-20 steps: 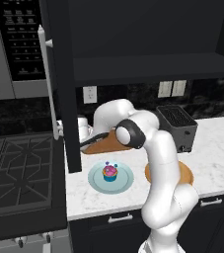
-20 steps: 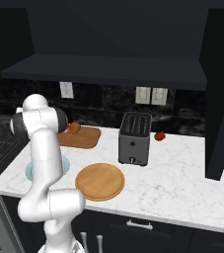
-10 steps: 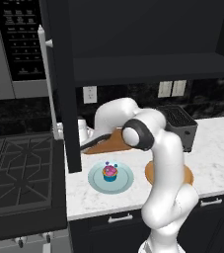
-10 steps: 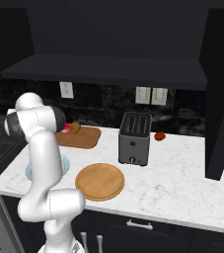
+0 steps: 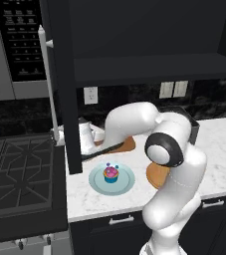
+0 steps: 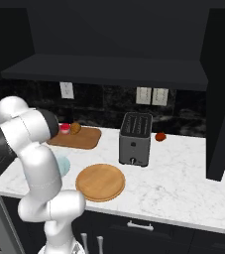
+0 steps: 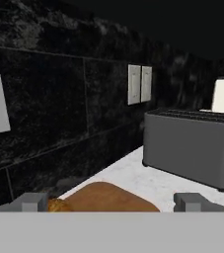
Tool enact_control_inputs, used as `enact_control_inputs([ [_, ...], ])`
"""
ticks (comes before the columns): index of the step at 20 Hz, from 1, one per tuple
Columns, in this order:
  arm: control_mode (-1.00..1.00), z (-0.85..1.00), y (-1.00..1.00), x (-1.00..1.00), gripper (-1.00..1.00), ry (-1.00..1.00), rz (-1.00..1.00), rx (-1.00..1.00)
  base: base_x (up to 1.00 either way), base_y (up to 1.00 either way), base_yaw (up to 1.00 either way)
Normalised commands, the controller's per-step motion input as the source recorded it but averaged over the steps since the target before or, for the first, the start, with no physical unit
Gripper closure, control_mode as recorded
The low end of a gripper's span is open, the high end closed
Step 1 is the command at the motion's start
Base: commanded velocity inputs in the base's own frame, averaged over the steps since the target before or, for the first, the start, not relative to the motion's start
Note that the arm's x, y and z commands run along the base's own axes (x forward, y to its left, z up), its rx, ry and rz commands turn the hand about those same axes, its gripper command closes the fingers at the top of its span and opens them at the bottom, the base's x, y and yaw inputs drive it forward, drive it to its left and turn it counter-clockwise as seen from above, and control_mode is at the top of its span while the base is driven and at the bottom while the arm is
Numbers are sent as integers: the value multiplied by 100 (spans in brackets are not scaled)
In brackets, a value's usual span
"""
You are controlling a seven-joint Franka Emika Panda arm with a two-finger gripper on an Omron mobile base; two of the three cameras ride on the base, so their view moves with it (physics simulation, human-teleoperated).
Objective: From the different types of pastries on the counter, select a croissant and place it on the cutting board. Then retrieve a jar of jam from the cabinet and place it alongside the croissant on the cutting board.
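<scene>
The croissant [image 6: 75,128] lies at the left end of the cutting board [image 6: 84,138]. The red jar of jam [image 6: 64,129] stands right beside it, just clear of my arm. In the hand view my gripper [image 7: 113,202] is open, low over the cutting board [image 7: 108,196], and an edge of the croissant [image 7: 57,204] shows by the left fingertip [image 7: 34,201]. Nothing is between the fingers. From the left base view my hand [image 5: 87,137] sits behind the open cabinet door [image 5: 64,99], left of the cutting board [image 5: 127,145]. The cupcake [image 5: 111,174] rests on a pale blue plate [image 5: 126,180].
A grey toaster [image 6: 136,139] stands right of the board, with a small red fruit [image 6: 160,136] to its right. A round wooden plate [image 6: 100,182] lies near the counter's front edge. The cabinet shelf [image 5: 149,64] hangs overhead. A stove [image 5: 20,172] lies to the left.
My arm has folded back, its elbow coming nearer and lower. The fingers stay wide apart. Jar and croissant have not moved on the board.
</scene>
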Motion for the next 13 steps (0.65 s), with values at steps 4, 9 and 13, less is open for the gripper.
enact_control_inputs([
  [4,-100,0,-18,-100,-100,-17,-10,6,0,0,0],
  [9,-100,0,-20,-100,-100,-14,-12,7,0,0,0],
  [13,-100,0,-23,-100,-100,-16,-12,10,0,0,0],
])
